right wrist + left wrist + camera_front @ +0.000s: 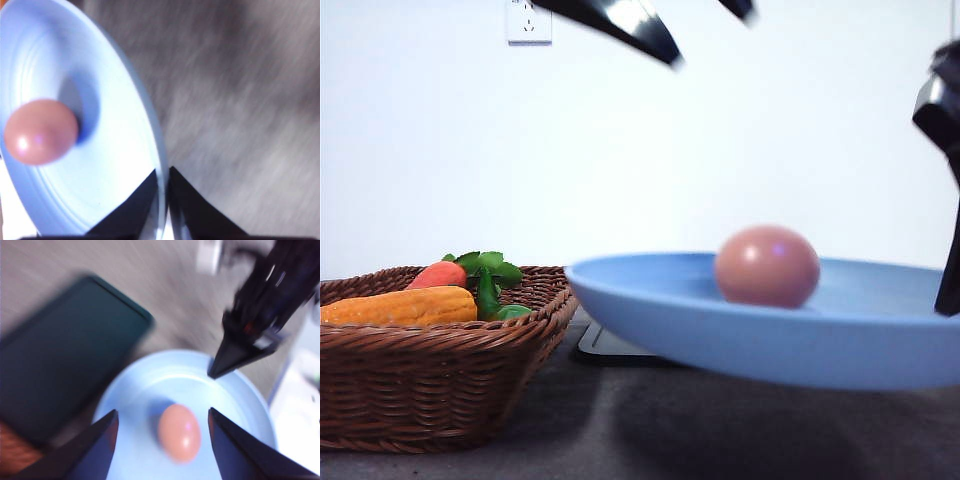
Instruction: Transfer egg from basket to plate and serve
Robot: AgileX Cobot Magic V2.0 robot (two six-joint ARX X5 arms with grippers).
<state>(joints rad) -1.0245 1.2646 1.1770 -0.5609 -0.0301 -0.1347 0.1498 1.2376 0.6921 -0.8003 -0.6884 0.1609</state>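
- The table (620,430) is dark grey; no writing can be read anywhere.
- The plate (840,340), blue and lifted clear of the table, sits right of centre, its right rim pinched by the right gripper's (164,200) closed jaws.
- The basket (430,390) stands near left, holding a corn cob (400,305) and a carrot (440,274).
- A black tray (65,355) lies behind the plate.
- The left gripper (162,440) hangs above the plate, jaws apart and empty.
- The egg (767,266) rests in the plate.

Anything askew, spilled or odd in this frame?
Nothing spilled. The plate is off the table, tilted, pinched at its rim by the right gripper, with the egg loose on it. The left gripper is open above the egg.
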